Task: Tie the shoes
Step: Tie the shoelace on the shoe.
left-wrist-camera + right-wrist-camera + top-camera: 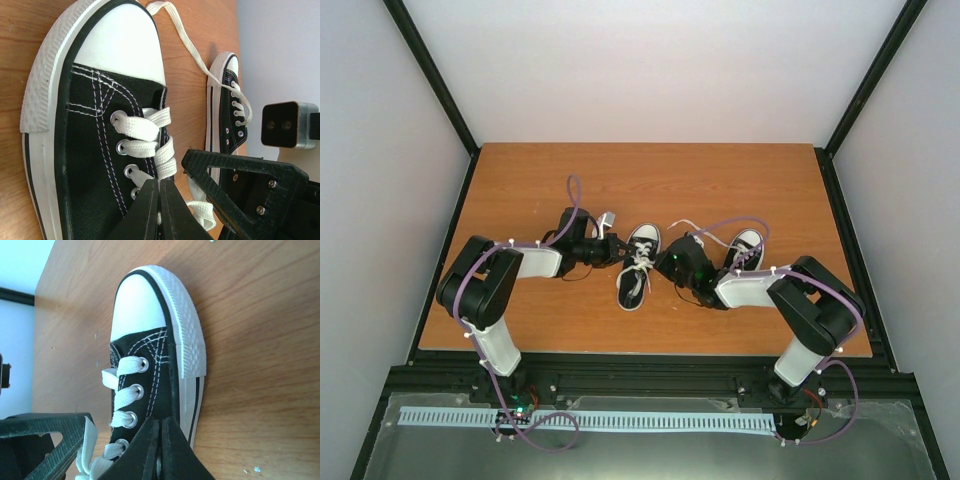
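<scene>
The left pincer (159, 187) at 9 o'clock and right pincer (160, 427) at 3 each pinch the laces (150, 131) of the shoe (638, 262). Best pulled apart evenly, kept taut.

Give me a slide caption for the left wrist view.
Left hand shut at the laces of the near sneaker; the second sneaker sits beyond on the wooden table.

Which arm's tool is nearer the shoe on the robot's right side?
Right. The right tool is at the other shoe, on its side facing the right-hand shoe; the left tool is on the opposite side.
</scene>
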{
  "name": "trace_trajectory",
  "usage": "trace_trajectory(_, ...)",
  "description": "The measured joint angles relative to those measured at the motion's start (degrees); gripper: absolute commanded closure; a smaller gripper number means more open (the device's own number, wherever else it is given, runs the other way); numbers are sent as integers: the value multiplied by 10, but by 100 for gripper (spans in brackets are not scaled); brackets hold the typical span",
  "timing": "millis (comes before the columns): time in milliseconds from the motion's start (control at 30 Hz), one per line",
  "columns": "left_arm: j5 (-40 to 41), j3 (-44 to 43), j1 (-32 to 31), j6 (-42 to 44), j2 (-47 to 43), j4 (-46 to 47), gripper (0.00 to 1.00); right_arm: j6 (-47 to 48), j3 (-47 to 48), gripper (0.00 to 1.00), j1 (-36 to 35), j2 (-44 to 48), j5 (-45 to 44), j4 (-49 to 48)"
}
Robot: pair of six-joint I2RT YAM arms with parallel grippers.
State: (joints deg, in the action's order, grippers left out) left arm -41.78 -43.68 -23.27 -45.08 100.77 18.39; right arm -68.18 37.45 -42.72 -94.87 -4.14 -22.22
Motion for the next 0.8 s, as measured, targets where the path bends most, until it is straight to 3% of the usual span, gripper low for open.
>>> trace_trajectory(800, 44, 49, 23, -32, -19, 3, 99, 38, 45, 97, 48, 21, -53, 75)
